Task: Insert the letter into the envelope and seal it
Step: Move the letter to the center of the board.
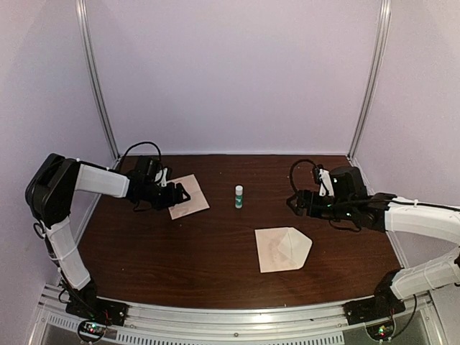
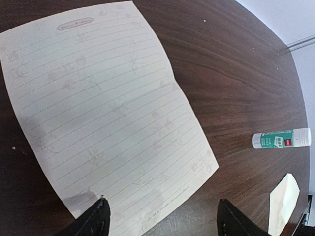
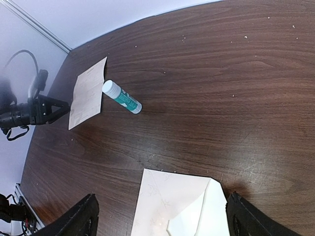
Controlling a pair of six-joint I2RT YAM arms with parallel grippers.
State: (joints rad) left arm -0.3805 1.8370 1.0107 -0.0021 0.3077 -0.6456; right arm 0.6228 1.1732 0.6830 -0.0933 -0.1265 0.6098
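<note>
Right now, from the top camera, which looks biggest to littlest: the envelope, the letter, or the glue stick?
1. envelope, flap open
2. letter, but it lies farther back, so that's unsure
3. glue stick, clearly smallest

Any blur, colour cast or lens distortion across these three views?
Top view: soft, purple cast; the table reads dark. Left wrist: sharp, the letter shows its ruled lines, wide lens curves the table edge. Right wrist: envelope and glue stick crisp, left arm at the edge blurred.

A glue stick (image 1: 238, 196) sat on a dark table (image 1: 215, 251).
The letter (image 1: 188, 195) lay just left of it; the envelope (image 1: 283, 249), flap open, lay to its near right.
</note>
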